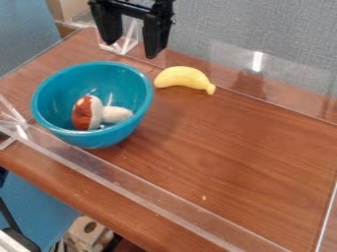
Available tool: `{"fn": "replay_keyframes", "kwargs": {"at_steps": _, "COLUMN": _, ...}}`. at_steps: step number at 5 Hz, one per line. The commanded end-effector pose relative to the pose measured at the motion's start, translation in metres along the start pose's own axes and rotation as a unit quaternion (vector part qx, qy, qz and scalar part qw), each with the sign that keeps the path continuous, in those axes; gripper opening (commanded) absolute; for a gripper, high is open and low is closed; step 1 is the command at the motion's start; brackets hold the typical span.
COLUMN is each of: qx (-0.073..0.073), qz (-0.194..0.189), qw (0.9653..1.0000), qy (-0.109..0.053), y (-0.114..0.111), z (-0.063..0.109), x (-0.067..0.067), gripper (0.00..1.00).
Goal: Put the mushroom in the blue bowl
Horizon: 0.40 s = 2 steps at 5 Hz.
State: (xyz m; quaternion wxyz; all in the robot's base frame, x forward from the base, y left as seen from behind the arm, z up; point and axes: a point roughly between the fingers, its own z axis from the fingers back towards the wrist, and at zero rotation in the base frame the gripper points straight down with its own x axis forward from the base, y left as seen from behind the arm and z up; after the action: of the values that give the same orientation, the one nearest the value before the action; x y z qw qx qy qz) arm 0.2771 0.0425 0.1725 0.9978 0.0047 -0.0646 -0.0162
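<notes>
Mushroom (93, 111) lies on its side inside the blue bowl (53, 123), toward the bowl's right half, resting on the bottom. Cap is reddish-brown, rounded, w/ a paler patch showing near its middle; stem is thick, white, pointing right toward the bowl wall. It's small next to the bowl, filling only a part of the floor.

Bowl is round, deep, glossy teal-blue, biggest item on the wooden table (224, 148). It sits at the table's left end, close to the clear plastic wall (158, 202) that runs along the near edge.

Gripper (136, 37) is black, pointing down, above and behind the bowl at the top of frame, nearer the back wall. Fingers (156, 41) stand apart w/ a plain gap btwn them; nothing in the gap, so it's wide open & empty. Not touching bowl or mushroom.

Yellow banana (184, 81) lies on the table just right of the bowl, apart from it, below-right of the gripper.
</notes>
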Motion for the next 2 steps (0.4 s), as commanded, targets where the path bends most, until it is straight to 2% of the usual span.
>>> {"fn": "replay_keyframes", "kwargs": {"at_steps": 1, "qx": 0.006, "qz": 0.007, "qw": 0.9999, "qy": -0.009, "y": 0.0051, "z": 0.0009, "x": 0.0077, "gripper": 1.0}}
{"fn": "replay_keyframes", "kwargs": {"at_steps": 2, "qx": 0.009, "qz": -0.002, "qw": 0.9999, "qy": -0.011, "y": 0.0047, "z": 0.0026, "x": 0.0114, "gripper": 1.0}}
